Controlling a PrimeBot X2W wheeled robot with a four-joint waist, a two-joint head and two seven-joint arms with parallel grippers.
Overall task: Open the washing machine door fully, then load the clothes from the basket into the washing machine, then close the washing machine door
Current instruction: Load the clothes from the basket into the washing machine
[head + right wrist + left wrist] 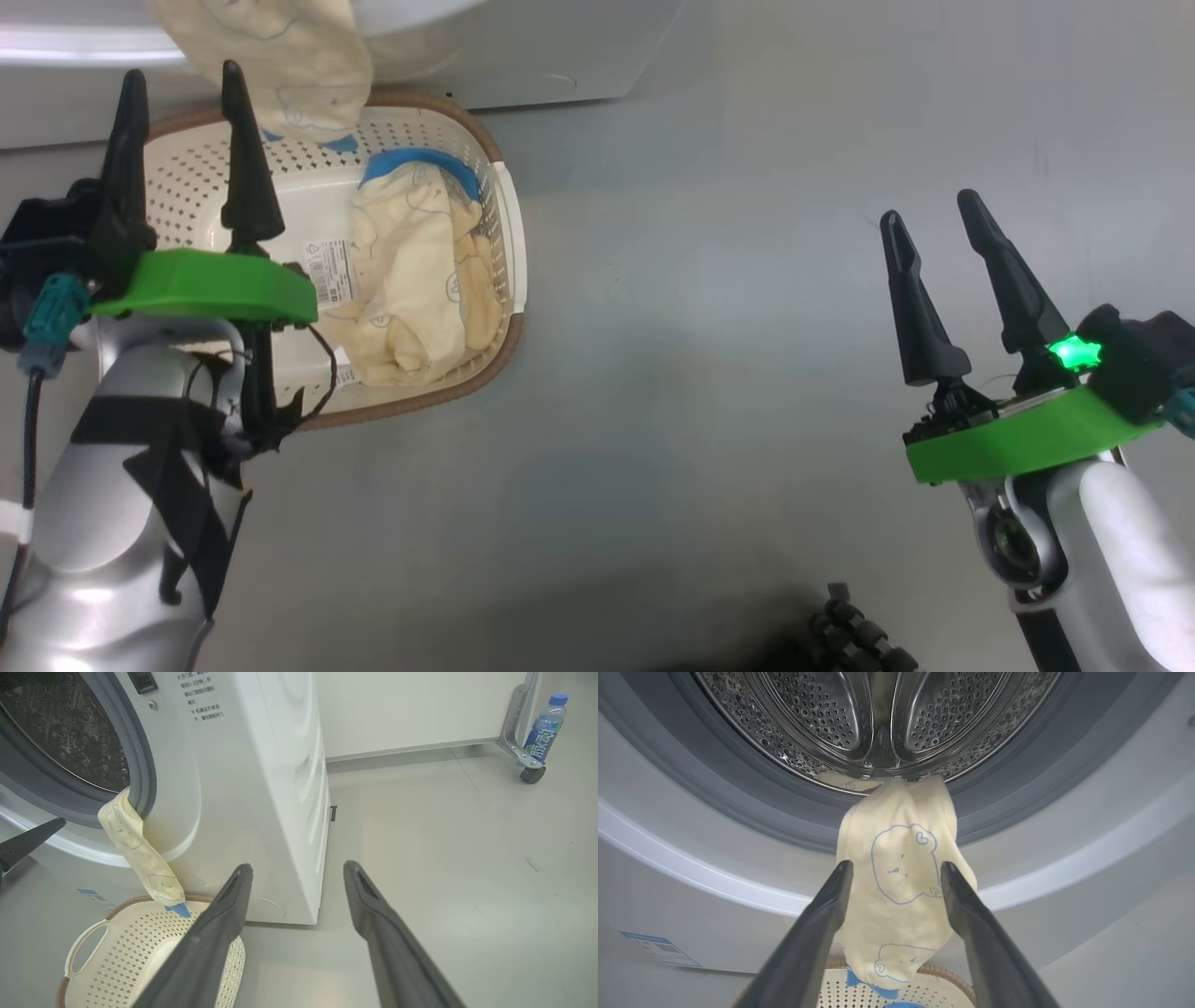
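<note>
The washing machine stands with its steel drum uncovered; its door is out of view. One of the clothes, a cream garment with blue bear outlines, hangs from the drum's lip over the grey gasket, down toward the basket. My left gripper is open just in front of it, fingers either side and not pinching it. More cream clothes lie in the basket's right part. My right gripper is open over bare floor, far right of the basket.
A blue label sticker sits low on the washer front. The basket stands against the washer's base. A blue-capped bottle stands by a metal leg with a caster at the far wall. Grey floor lies between my arms.
</note>
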